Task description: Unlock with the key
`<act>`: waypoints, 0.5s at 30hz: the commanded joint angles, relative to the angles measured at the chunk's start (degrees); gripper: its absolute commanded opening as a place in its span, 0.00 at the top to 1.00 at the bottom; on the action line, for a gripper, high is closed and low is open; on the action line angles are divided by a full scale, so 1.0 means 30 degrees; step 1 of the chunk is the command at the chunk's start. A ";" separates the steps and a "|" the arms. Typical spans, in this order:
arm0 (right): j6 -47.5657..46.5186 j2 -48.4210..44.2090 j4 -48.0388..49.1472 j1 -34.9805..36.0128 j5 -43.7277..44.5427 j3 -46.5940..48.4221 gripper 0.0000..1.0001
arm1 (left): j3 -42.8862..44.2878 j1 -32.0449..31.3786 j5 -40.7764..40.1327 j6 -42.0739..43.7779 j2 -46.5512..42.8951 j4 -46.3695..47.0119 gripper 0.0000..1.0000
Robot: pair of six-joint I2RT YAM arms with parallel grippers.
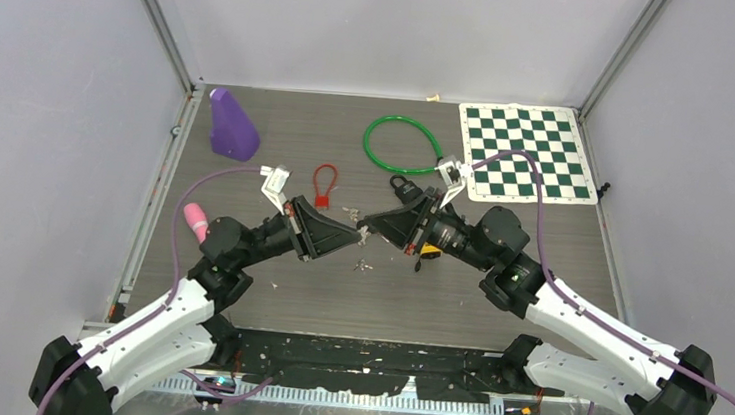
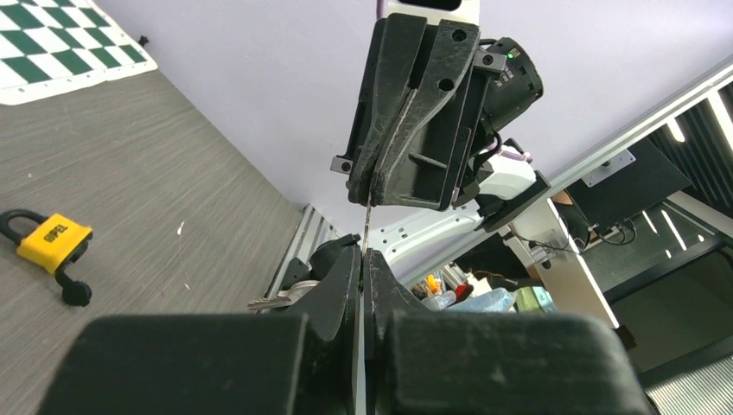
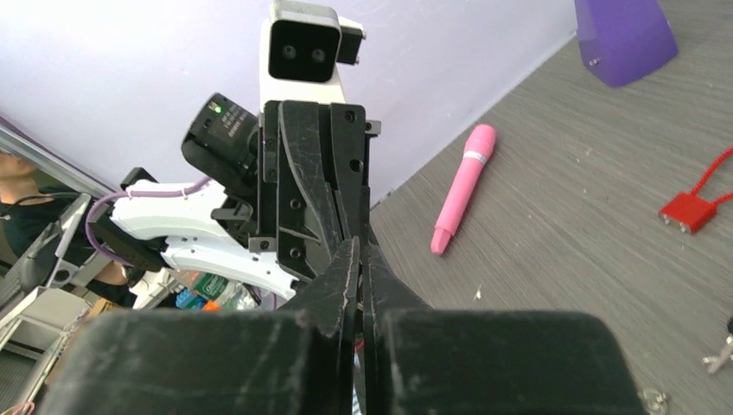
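Observation:
A thin metal key (image 2: 366,223), seen edge-on, spans the small gap between my two grippers, which meet tip to tip above the middle of the table. My left gripper (image 2: 361,251) is shut on its lower end. My right gripper (image 2: 370,192) is shut on its upper end. From above, the key (image 1: 362,232) shows as a small pale glint between the left gripper (image 1: 354,234) and the right gripper (image 1: 372,229). A second key (image 2: 278,301) sticks out beside my left finger. The yellow padlock (image 2: 52,242) lies on the table, mostly under my right arm from above (image 1: 430,251).
A red cable lock (image 1: 324,190), a green ring (image 1: 402,144), a purple cone (image 1: 232,125), a pink marker (image 1: 194,218) and a checkered mat (image 1: 527,151) lie around the table. Small loose metal pieces (image 1: 363,264) sit below the grippers. Grey walls stand on three sides.

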 commanded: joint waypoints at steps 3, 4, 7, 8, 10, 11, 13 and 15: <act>-0.1472 -0.1221 -0.2691 -0.0063 0.1763 -0.0327 0.71 | -0.0385 0.0088 -0.1077 0.0676 -0.0714 -0.1605 1.00; -0.1757 -0.1377 -0.3064 -0.0086 0.2036 -0.0327 0.66 | -0.0484 0.0137 -0.1083 0.0725 -0.0729 -0.2007 1.00; -0.2394 -0.2333 -0.5644 -0.0275 0.4254 -0.0163 0.53 | -0.0625 0.0460 -0.1067 0.1119 -0.0724 -0.4113 1.00; -0.2669 -0.2519 -0.6779 -0.0309 0.4863 0.0000 0.36 | -0.0612 0.0616 -0.1036 0.1250 -0.0712 -0.5001 1.00; -0.2771 -0.3016 -0.8739 -0.0604 0.7253 0.0450 0.06 | -0.0671 0.1127 -0.0688 0.1574 -0.0543 -0.6525 1.00; -0.2751 -0.3267 -1.0014 -0.0708 0.8371 0.0575 0.01 | -0.0761 0.1403 -0.0448 0.1698 -0.0444 -0.7046 1.00; -0.2653 -0.3538 -1.1773 -0.1066 0.9534 0.1024 0.04 | -0.0991 0.1986 0.0093 0.1886 -0.0137 -0.8022 1.00; -0.3527 -0.3733 -1.3081 -0.1466 1.0107 0.1359 0.04 | -0.1144 0.2480 0.0523 0.2179 0.0264 -0.8975 1.00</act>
